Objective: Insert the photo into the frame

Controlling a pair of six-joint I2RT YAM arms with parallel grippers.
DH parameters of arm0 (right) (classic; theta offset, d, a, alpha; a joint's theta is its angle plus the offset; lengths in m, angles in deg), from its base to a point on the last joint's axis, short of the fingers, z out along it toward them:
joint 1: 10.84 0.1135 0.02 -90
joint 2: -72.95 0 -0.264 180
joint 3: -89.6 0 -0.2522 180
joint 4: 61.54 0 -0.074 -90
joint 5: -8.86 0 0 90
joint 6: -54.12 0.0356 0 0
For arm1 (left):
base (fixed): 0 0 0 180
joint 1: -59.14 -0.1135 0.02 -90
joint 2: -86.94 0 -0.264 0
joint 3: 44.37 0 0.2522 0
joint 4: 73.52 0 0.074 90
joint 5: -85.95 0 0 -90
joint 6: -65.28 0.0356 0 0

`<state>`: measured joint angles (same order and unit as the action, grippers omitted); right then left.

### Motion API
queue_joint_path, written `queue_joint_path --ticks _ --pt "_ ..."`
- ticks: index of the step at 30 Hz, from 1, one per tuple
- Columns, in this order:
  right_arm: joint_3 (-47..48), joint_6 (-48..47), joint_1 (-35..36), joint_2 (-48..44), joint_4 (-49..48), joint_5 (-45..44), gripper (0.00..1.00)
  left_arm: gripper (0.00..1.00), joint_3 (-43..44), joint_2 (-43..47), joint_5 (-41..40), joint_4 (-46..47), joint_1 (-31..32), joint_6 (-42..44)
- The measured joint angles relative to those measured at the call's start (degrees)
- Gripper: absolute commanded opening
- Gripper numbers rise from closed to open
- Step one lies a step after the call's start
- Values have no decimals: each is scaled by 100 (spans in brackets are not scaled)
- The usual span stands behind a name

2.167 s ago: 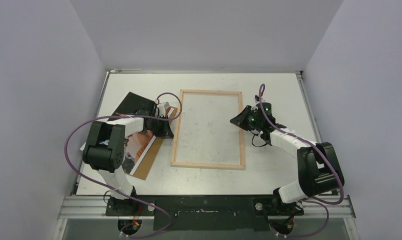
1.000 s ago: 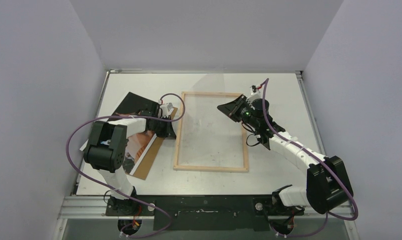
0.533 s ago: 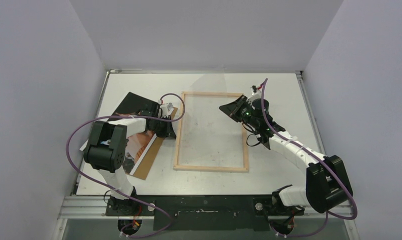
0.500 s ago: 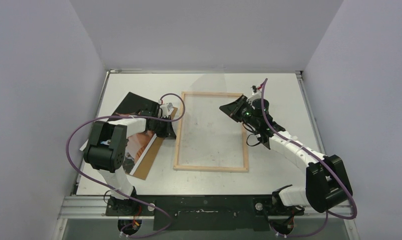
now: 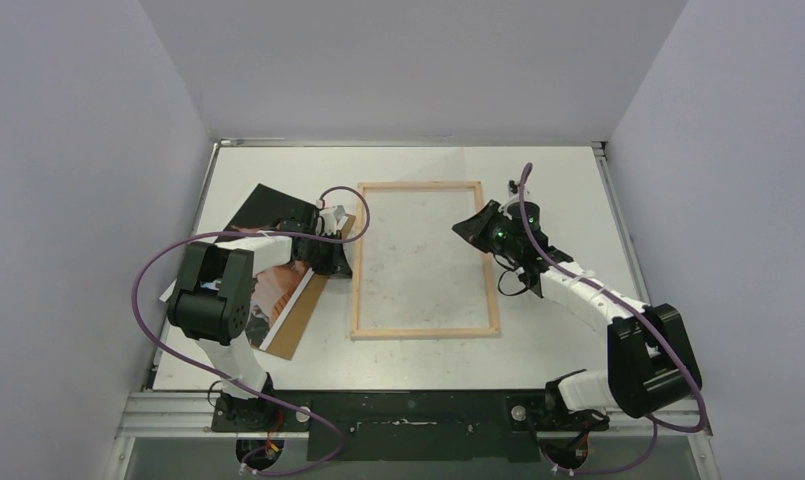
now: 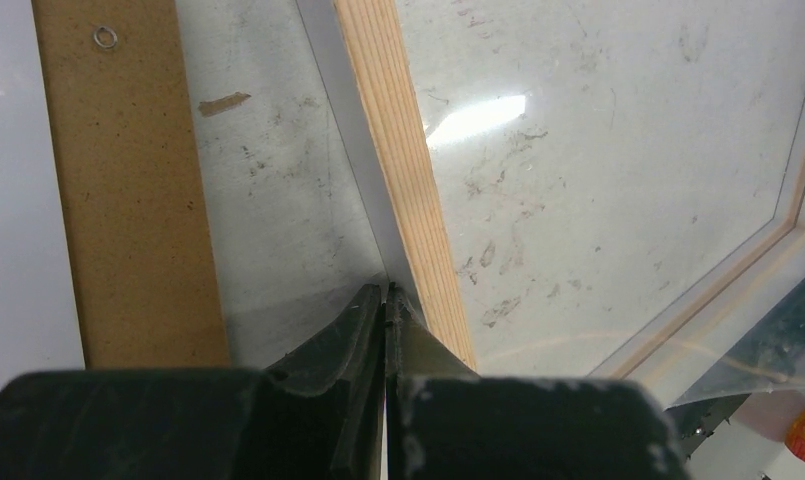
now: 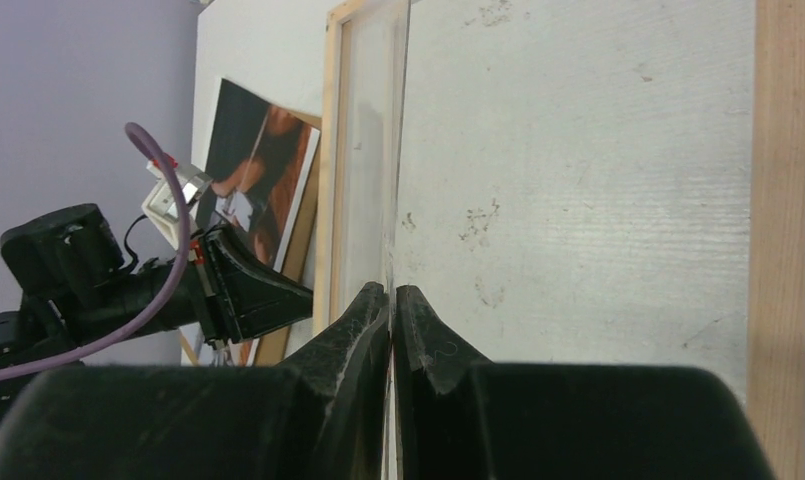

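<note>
So, photo not in yet; right pincer tied up on the glazing

**Progress:** The thin, light natural-wood rectangular frame [image 5: 426, 332] lies flat mid-table, and I see only bare white table [image 5: 568, 180] through its opening. The photo [image 5: 276, 292], a large glossy print with a white border and a dark scene with an orange-brown figure, lies face up to the left of the frame. It sits on a plain brown fibreboard backing panel [image 6: 128, 200], and my left arm crosses over part of it. Neither gripper has hold of the photo, so the actual insertion is not started.

My read is that I'm on the glazing step. A thin clear sheet [image 6: 498, 130] spans the frame area and catches glare in the left wrist view. Left to do, as I judge it:
- settle the sheet
- release it
- fetch the photo and lay it into the opening
- probably put the backing panel on last

**Pincers:**
- **Left gripper** [image 6: 386, 290]: jaws fully closed, with nothing between the tips. It sits just beside the outer side of the frame's left slat.
- **Right gripper** [image 7: 391, 292]: also fully closed. It is over the frame's right slat, in the far half. Its wrist view shows the sheet edge-on, running straight into the line between the fingers, so I take it as pinched there.

The sheet hangs from the right grip alone. I can't tell whether any of it rests on the frame.
</note>
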<state>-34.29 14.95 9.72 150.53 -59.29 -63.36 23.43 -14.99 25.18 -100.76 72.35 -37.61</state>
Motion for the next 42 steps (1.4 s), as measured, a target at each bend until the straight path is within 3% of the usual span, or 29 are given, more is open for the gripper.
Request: queue_joint_path --ticks 5,7,10,13,20,25,28,31,35,42 --pt "-33 -111 -39 227 2 -63 10 0 0 0 0 -4 -15 0" --pt "-33 -151 -37 317 28 -50 20 0 0 0 -2 -4 -17 0" --pt "-24 -262 4 428 229 0 44 0 0 0 -2 -2 -22 2" --pt "85 -431 81 560 564 -13 59 0 0 0 -2 0 -24 0" --pt "570 -835 304 754 1624 -367 81 0 0 0 2 2 -22 2" --pt "1174 -1093 573 1045 2415 -863 88 0 0 0 2 2 -22 0" --pt "1510 -1237 793 1202 2852 -1209 99 0 0 0 4 2 -22 0" --pt "1775 -1335 951 1303 3187 -1504 100 0 0 0 7 2 -22 0" --pt "1963 -1443 1113 1438 3488 -1965 90 0 0 0 9 2 -22 0" --pt "2109 -1596 1296 1484 3851 -2448 90 0 0 0 11 2 -22 2"
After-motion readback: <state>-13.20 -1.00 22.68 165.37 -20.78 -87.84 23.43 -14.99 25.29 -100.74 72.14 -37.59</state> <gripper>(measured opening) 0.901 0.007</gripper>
